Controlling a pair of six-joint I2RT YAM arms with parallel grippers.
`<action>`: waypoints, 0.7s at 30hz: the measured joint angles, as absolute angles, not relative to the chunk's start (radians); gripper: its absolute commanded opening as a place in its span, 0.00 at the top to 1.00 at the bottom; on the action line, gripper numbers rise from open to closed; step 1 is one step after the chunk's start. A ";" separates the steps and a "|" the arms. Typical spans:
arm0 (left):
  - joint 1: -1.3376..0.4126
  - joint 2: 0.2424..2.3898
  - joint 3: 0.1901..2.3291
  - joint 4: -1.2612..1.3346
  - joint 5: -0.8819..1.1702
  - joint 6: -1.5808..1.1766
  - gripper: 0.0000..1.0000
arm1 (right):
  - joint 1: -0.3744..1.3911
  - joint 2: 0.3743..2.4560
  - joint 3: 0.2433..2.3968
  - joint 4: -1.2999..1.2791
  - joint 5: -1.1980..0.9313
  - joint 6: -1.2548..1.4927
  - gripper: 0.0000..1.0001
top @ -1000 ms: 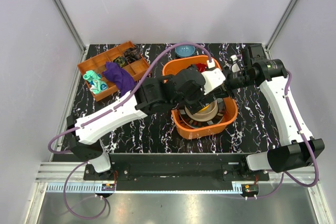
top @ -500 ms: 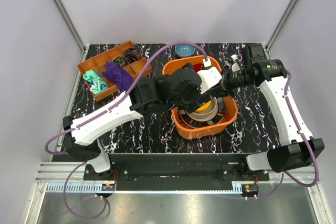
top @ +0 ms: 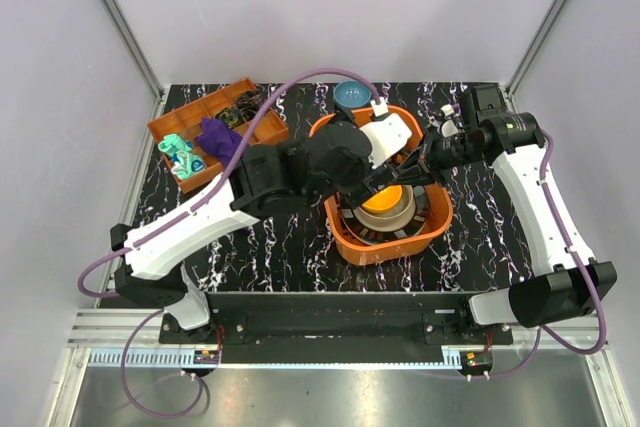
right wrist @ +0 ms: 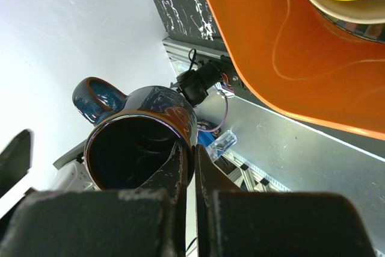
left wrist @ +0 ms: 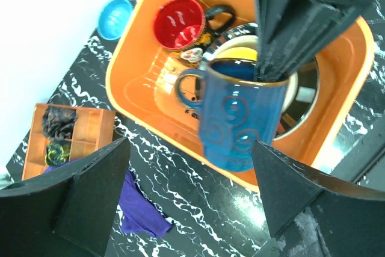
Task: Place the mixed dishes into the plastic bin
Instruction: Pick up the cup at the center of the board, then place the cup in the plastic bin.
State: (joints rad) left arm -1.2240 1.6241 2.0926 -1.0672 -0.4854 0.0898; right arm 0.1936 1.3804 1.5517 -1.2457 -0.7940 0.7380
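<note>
The orange plastic bin (top: 345,232) sits mid-table. In it are a red mug (left wrist: 178,23) and a stack of an orange-yellow bowl (top: 388,197) in a beige bowl (right wrist: 355,13) on dark plates. My right gripper (right wrist: 194,161) is shut on the rim of a dark blue mug (left wrist: 240,112) and holds it above the bin (left wrist: 138,76), over the stack. My left gripper (left wrist: 186,191) is open and empty, high above the bin's near-left side. A small blue bowl (top: 350,96) rests on the table behind the bin.
A brown-orange compartment tray (top: 170,125) stands at the back left with a purple cloth (top: 225,142) and a teal toy (top: 180,152) on it. The left arm (top: 300,172) stretches across the bin's left half. Grey walls enclose the black marbled table (top: 480,217).
My left arm has pulled back and to the left, uncovering the orange-yellow bowl. My right gripper has stayed over the bin, still holding the blue mug.
</note>
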 measured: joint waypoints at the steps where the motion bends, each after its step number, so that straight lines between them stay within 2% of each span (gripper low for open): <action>1: -1.224 1.618 2.095 -1.067 -0.501 0.083 0.09 | 0.194 1.385 1.552 -1.246 -0.794 0.734 1.00; 3: -1.222 1.605 2.101 -1.068 -0.534 0.070 0.07 | 0.194 1.408 1.561 -1.247 -0.787 0.727 1.00; 5: -1.222 1.591 2.104 -1.068 -0.569 0.059 0.01 | 0.194 1.436 1.579 -1.247 -0.771 0.720 1.00; 14: -1.214 1.566 2.158 -1.130 -0.721 0.033 0.01 | 0.194 1.566 1.736 -1.251 -0.568 0.649 1.00; 21: -1.138 1.565 2.244 -1.213 -0.705 -0.015 0.01 | 0.194 1.658 1.862 -1.245 -0.358 0.599 1.00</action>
State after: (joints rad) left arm -1.1381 1.5650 2.2440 -1.2133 -0.7052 -0.0154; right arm 0.1936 1.6577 1.8618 -1.2449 -0.3576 0.5991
